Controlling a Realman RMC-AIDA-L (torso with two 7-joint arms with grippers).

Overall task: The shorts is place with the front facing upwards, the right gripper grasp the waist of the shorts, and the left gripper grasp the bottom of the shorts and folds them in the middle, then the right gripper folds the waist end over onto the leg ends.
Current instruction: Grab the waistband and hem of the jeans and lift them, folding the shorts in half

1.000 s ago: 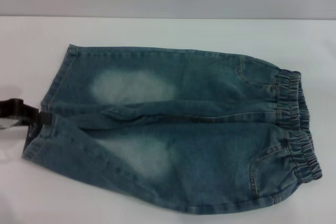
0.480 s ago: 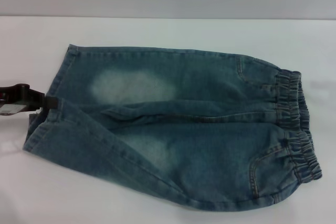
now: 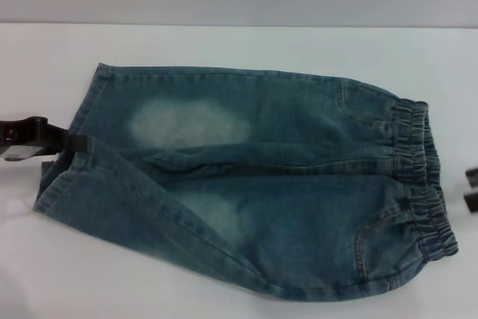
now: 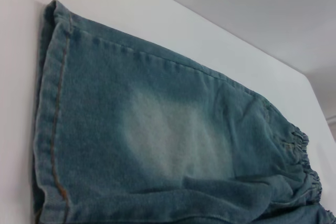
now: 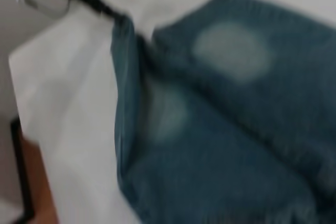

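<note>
Lifted a little further, the near leg hem [image 3: 75, 156] rises in the closed left hand [image 3: 81, 144]. Shorts [image 3: 254, 184] lie flat on the counter [image 3: 239, 46]. Right hand [image 3: 472, 188] comes in beside the waistband [image 3: 418, 177], fingers unreadable; a one-sided pull could skew the fold.

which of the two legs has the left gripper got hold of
The left gripper is shut on the hem of the leg nearer the robot, whose corner is lifted and pulled inward. The far leg, unlike it, lies flat on the table.
</note>
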